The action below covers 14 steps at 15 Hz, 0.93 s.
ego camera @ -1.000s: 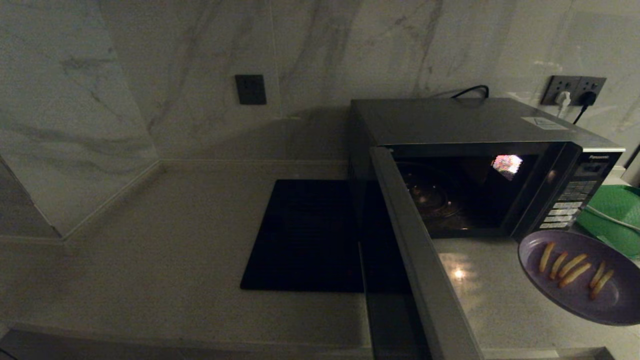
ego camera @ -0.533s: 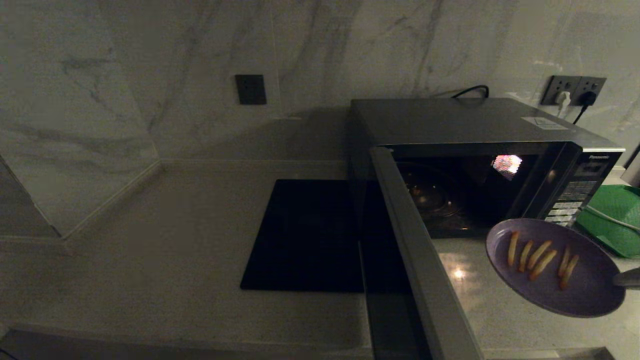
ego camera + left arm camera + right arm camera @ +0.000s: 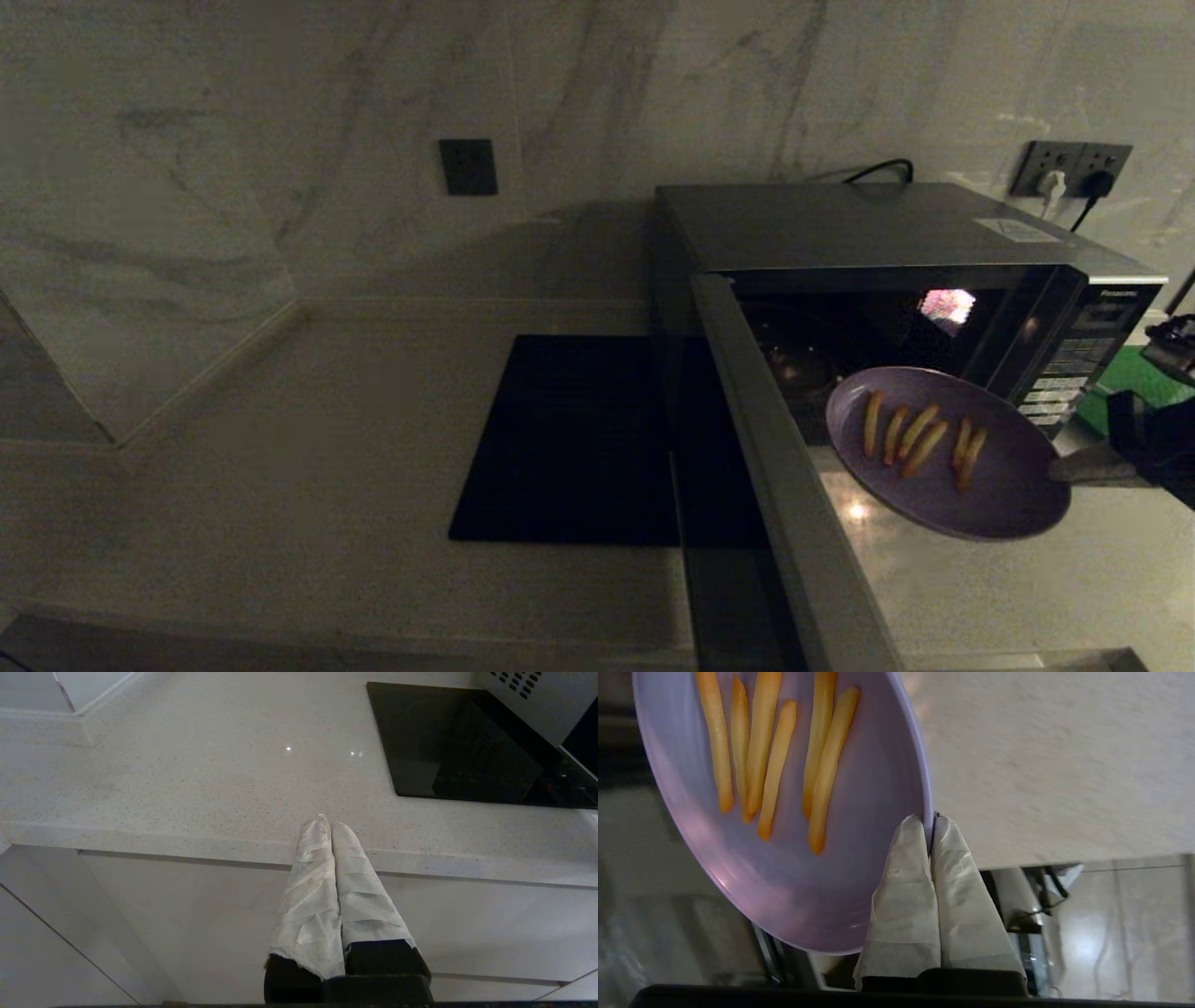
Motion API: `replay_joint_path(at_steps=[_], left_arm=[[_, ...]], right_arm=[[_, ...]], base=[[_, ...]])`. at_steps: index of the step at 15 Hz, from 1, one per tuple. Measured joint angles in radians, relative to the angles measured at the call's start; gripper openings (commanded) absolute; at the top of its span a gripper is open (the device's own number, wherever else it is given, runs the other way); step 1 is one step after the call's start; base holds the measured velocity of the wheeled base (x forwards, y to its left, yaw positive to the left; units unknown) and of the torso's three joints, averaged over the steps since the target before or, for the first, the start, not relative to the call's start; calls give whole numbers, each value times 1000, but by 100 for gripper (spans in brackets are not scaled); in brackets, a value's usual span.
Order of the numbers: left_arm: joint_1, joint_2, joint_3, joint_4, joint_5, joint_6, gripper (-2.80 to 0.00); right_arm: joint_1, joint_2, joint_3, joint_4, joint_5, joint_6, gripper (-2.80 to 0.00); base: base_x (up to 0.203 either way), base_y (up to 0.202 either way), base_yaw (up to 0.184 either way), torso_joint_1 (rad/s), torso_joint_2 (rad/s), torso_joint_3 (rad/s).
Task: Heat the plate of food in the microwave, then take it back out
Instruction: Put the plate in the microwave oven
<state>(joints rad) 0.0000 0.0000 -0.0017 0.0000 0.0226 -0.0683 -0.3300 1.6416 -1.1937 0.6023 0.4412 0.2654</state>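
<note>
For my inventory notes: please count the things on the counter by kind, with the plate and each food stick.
Microwave: 1
Black mat: 1
Green tray: 1
Plate: 1
Food sticks: 6
Total: 10

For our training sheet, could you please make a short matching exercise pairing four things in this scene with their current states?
Things:
1. plate of food
2. microwave
3. left gripper
4. black mat

States:
A. door swung open
B. lying flat on the counter
C. held by its rim in the right gripper
D. shut on nothing, by the counter edge

Pairs: 1-C, 2-A, 3-D, 4-B
</note>
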Motion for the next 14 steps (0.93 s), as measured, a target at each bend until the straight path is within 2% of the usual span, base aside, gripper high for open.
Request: replay_joint_path(at_steps=[6, 12, 14], left_arm=[[0, 0, 0, 0, 0, 0, -280], [0, 0, 0, 0, 0, 0, -280], [0, 0, 0, 0, 0, 0, -280]], right_arm=[[163, 27, -79, -23, -216, 240, -280], [379, 89, -94, -181, -502, 533, -280], [404, 129, -126, -204, -542, 605, -280]], base=[[0, 0, 0, 0, 0, 0], [0, 0, 0, 0, 0, 0], [0, 0, 0, 0, 0, 0]])
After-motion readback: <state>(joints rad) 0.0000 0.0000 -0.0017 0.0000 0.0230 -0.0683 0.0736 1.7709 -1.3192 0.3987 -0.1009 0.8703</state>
